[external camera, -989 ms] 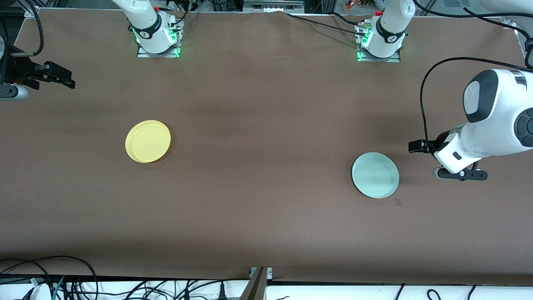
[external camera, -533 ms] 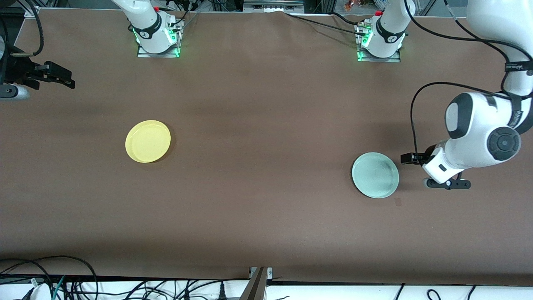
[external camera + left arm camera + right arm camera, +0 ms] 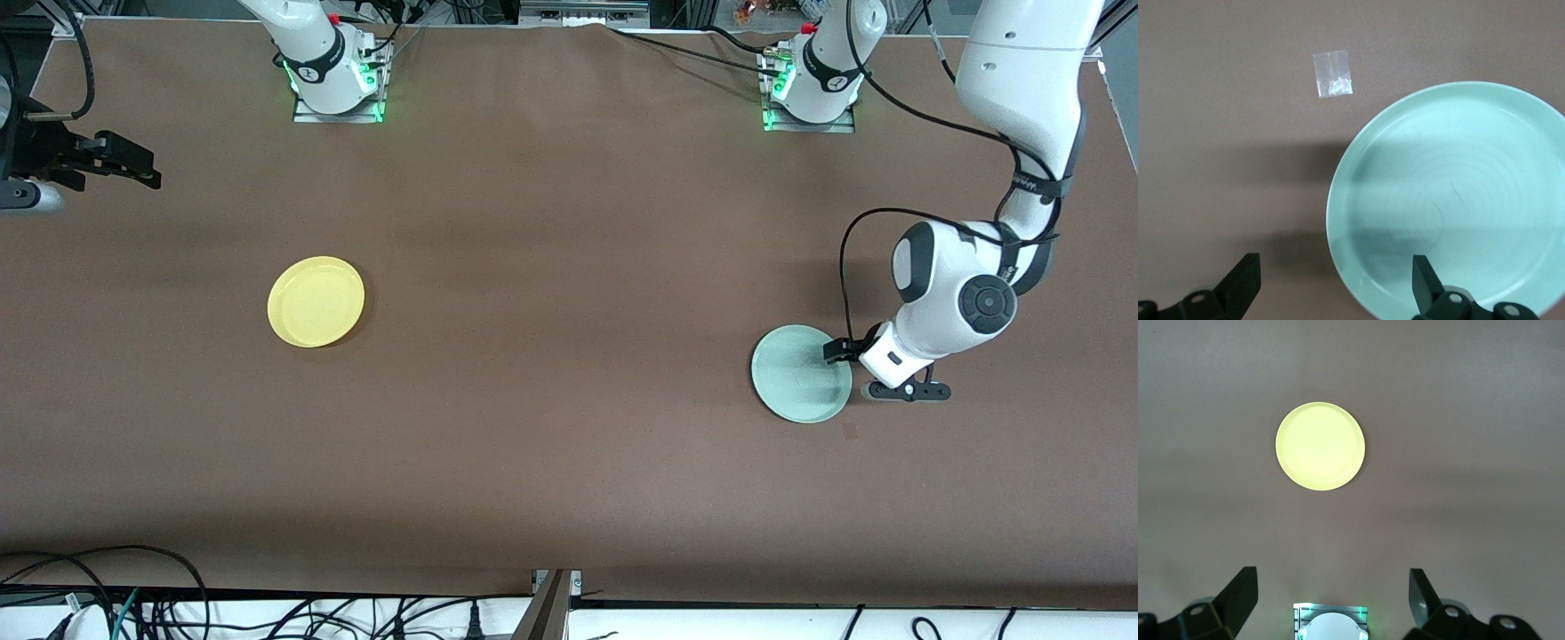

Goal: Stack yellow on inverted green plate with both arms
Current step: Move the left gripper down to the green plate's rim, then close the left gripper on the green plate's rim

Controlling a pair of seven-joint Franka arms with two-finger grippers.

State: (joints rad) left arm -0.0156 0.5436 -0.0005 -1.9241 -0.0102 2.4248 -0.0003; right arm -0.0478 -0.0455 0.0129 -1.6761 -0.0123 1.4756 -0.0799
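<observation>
Moved in since a second ago, the left gripper, jaws spread wide, is held over the green plate's rim, while the yellow plate lies well apart toward the right arm's end, where the right gripper waits, also spread.

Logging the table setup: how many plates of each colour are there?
Round bright yellow plastic plate: 1
Round pale mint-green plastic plate: 1
Total: 2 plates
</observation>
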